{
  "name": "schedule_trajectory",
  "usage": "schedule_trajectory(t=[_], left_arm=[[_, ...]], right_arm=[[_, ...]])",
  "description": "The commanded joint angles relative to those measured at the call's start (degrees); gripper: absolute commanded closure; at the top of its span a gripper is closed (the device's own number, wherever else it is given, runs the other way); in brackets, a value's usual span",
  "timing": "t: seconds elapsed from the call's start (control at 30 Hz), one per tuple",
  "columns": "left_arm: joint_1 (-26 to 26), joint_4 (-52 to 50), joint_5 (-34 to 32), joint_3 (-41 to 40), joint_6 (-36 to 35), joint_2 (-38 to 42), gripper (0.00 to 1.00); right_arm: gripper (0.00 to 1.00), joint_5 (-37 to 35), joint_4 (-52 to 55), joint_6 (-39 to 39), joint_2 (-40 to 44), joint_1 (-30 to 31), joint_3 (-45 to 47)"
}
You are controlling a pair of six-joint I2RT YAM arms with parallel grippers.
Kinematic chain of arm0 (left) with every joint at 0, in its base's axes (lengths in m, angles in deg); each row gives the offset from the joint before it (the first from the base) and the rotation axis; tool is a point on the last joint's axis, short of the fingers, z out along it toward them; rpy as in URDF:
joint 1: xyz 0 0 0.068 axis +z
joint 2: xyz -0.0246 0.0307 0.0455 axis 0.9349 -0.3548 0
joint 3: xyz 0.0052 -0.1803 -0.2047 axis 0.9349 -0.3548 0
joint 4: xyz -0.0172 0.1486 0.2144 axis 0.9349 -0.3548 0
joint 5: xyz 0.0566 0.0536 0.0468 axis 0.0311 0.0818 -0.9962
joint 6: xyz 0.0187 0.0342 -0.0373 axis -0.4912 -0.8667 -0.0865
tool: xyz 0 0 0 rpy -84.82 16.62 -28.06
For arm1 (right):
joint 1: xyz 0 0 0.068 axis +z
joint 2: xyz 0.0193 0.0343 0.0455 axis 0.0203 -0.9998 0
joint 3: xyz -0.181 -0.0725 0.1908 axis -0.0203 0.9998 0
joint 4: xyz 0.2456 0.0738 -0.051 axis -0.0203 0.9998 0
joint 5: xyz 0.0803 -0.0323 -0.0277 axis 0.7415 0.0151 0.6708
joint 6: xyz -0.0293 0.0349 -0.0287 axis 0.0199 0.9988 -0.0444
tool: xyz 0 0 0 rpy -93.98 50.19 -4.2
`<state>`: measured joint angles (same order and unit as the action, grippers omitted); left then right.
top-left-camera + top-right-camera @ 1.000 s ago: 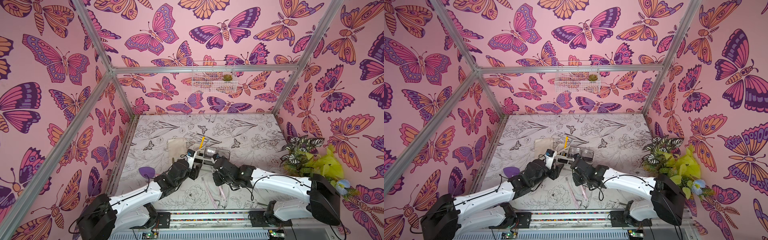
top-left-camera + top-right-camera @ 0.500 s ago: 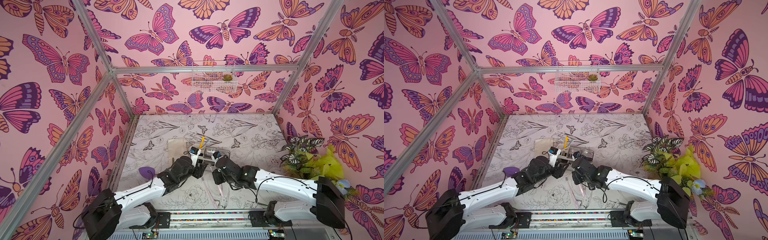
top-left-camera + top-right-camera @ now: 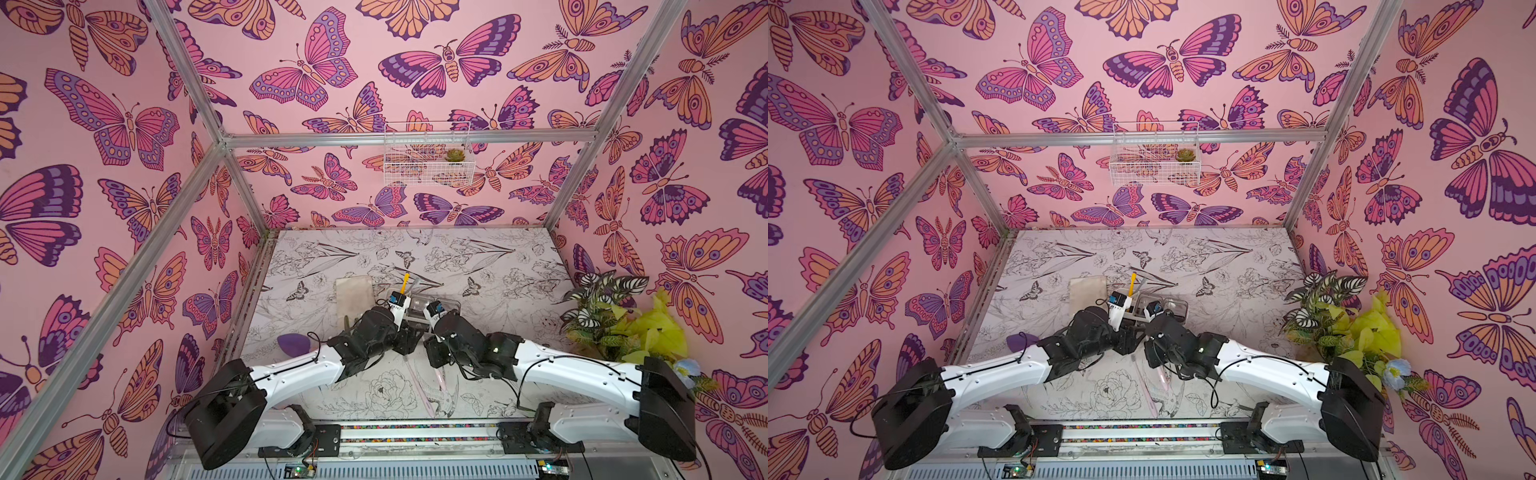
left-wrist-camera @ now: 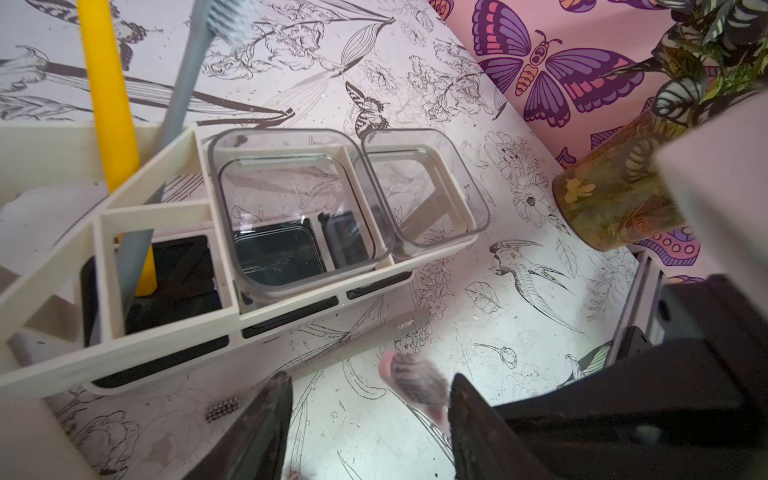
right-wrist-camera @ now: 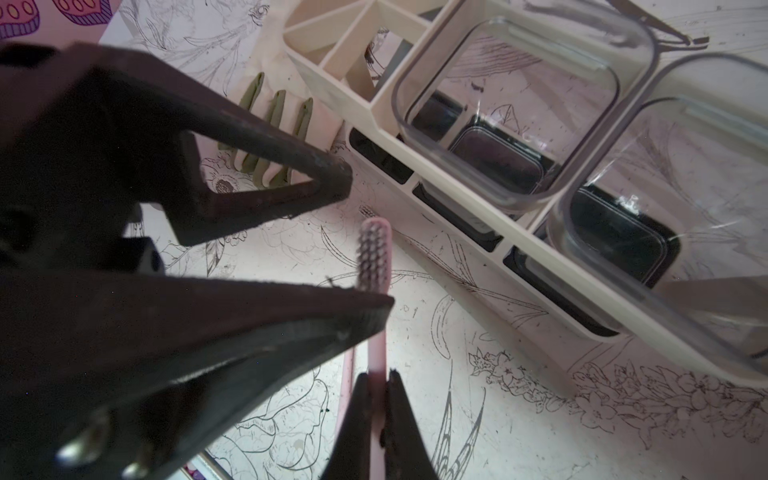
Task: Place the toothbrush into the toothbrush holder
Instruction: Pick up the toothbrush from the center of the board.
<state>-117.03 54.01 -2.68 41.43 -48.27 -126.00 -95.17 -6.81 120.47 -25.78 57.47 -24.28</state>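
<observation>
Clamped tight on the pink toothbrush handle: right gripper, low over the tabletop, front middle, just before the toothbrush holder. Spread wide either side of the bristle head, gripping nothing: left gripper. Best to tip the brush upright and lower the handle into the slotted compartment beside the yellow brush and grey brush. Cannot tell whether the handle's tail rests on the tabletop; largely hidden under the wrists in both top views.

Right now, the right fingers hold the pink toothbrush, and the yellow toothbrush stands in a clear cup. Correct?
No: the left wrist view shows the yellow toothbrush standing in the toothbrush holder's slotted compartment, not a clear cup. The right fingers do hold the pink toothbrush.
</observation>
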Motion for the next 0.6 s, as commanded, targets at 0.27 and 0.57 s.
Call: schedule_trajectory(t=[0.27,0.57], left_arm=[[-0.3,2.7,2.5,2.8,3.0,-0.7,0.54],[-0.3,3.4,3.6,3.7,3.0,-0.8,0.70]], right_arm=[[1.00,-1.9,-1.8,-2.1,1.5,0.1,0.2],[1.00,-3.8,-1.5,-2.6,1.8,0.1,-0.7]])
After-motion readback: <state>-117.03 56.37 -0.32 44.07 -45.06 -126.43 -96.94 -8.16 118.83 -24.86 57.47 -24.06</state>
